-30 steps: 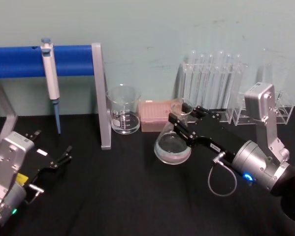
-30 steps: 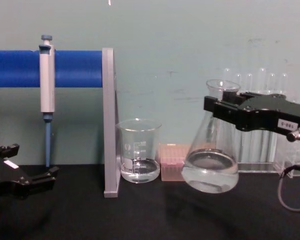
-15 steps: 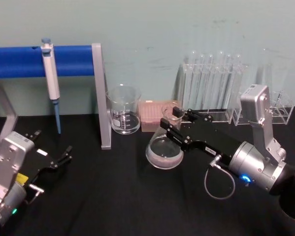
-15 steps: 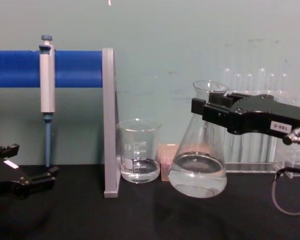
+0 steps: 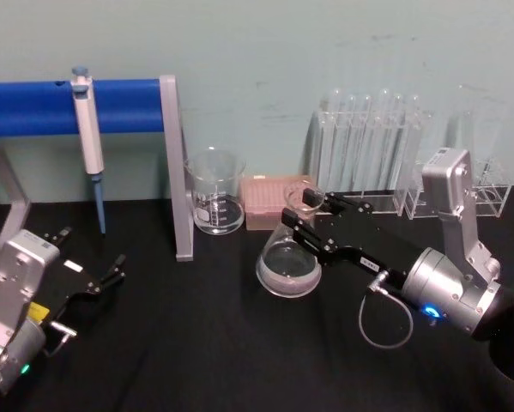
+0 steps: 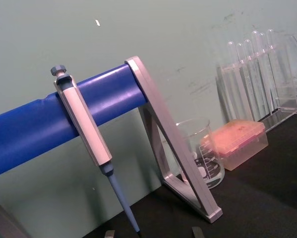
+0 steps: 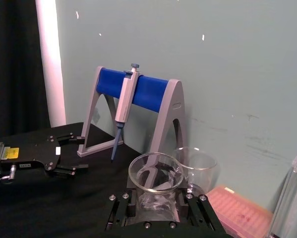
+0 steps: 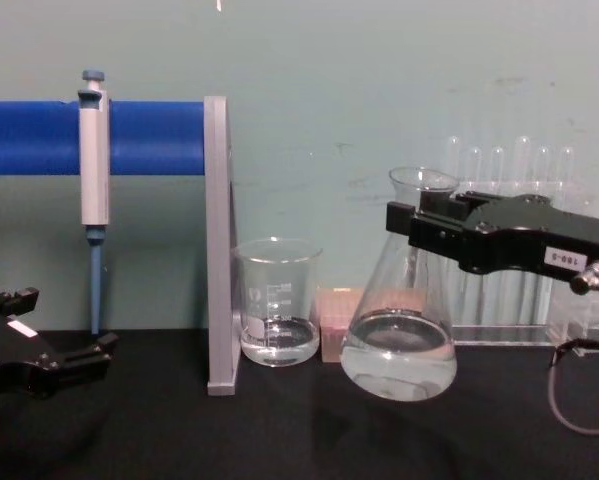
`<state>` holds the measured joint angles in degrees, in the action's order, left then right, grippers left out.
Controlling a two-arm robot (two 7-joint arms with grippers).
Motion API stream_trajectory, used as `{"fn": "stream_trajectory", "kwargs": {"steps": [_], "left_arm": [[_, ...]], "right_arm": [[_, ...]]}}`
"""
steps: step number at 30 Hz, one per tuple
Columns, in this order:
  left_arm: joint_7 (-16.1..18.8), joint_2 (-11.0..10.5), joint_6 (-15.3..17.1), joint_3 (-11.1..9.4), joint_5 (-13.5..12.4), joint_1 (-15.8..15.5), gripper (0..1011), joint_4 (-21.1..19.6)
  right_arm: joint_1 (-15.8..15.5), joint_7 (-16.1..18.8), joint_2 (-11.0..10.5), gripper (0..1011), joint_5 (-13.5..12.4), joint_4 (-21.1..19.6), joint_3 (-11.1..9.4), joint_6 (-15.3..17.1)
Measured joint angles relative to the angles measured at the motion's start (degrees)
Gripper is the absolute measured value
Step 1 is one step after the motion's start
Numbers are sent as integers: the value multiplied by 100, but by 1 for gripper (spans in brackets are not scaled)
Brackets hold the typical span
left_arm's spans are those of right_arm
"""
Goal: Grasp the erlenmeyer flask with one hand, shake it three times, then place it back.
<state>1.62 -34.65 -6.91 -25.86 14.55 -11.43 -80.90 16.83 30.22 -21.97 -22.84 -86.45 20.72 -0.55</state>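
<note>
The erlenmeyer flask (image 5: pixel 287 260) is clear glass with a little clear liquid in its wide base. My right gripper (image 5: pixel 309 209) is shut on its neck just under the flared rim. In the chest view the flask (image 8: pixel 398 352) hangs slightly tilted with its base close over the black table, right of the beaker, and the right gripper (image 8: pixel 417 217) reaches in from the right. The right wrist view looks down on the flask's rim (image 7: pixel 154 171) between the fingers (image 7: pixel 121 207). My left gripper (image 5: pixel 93 249) rests open and empty at the near left of the table.
A glass beaker (image 5: pixel 214 192) and a pink tip box (image 5: pixel 269 200) stand behind the flask. Racks of test tubes (image 5: pixel 370 153) line the back right. A blue-barred stand (image 5: pixel 174 167) holding a pipette (image 5: pixel 88 130) stands at the back left.
The flask swung left and lower with my right gripper, then came back slightly to the right. The left arm has not moved.
</note>
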Motion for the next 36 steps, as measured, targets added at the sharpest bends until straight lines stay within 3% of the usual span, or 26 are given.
{"fn": "stream_trajectory", "kwargs": {"steps": [10, 36], "left_arm": [[0, 0, 0, 0, 0, 0, 1001, 0], [0, 0, 0, 0, 0, 0, 1001, 0]], "right_arm": [[107, 120, -133, 453, -186, 203, 114, -112], [459, 527, -310, 453, -301, 885, 442, -443]]}}
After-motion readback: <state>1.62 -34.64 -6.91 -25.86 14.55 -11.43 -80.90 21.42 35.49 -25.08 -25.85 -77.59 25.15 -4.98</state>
